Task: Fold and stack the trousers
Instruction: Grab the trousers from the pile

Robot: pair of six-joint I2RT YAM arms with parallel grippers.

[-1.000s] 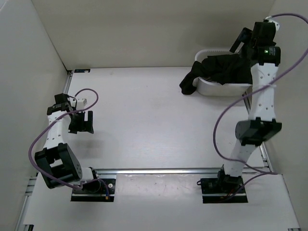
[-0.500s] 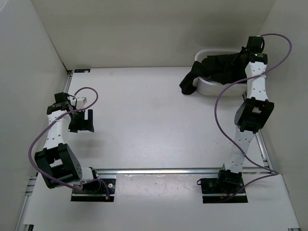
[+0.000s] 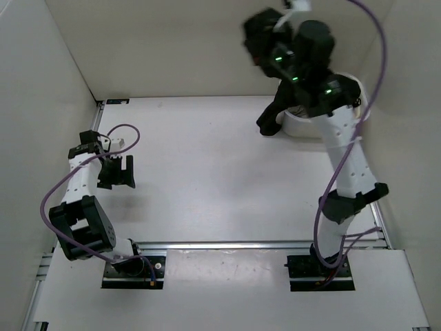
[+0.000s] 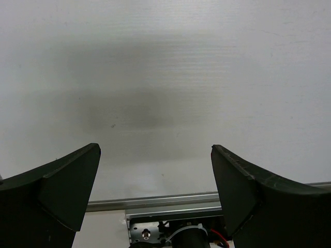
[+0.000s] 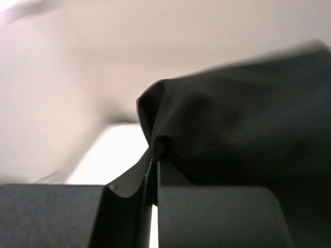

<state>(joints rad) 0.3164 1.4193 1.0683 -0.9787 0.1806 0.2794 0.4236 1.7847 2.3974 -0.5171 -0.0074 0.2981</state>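
White table (image 3: 207, 172) under your left gripper (image 4: 155, 170), jaws spread wide, holding nothing. At far right, your raised right gripper (image 5: 154, 164) pinches a fold of the black trousers (image 3: 271, 119), the rest trailing into the basket (image 3: 303, 128) (soft, limp, likely light, will sag). Best take hold at the waistband.

Fixed overhead camera plus two wrist cameras, one well above its surface and one pressed close.

The top camera looks down from above and behind the arm bases, taking in the whole table (image 3: 207, 179) from the near rail (image 3: 227, 244) to the far wall. The left wrist camera faces down between the spread fingers of the left gripper (image 4: 155, 150) onto bare tabletop at the near left, and shares that rail with the top view. The right wrist camera, raised at the far right, sits very close to the trousers (image 5: 243, 119) and is blurred. The same dark cloth shows in the top view.
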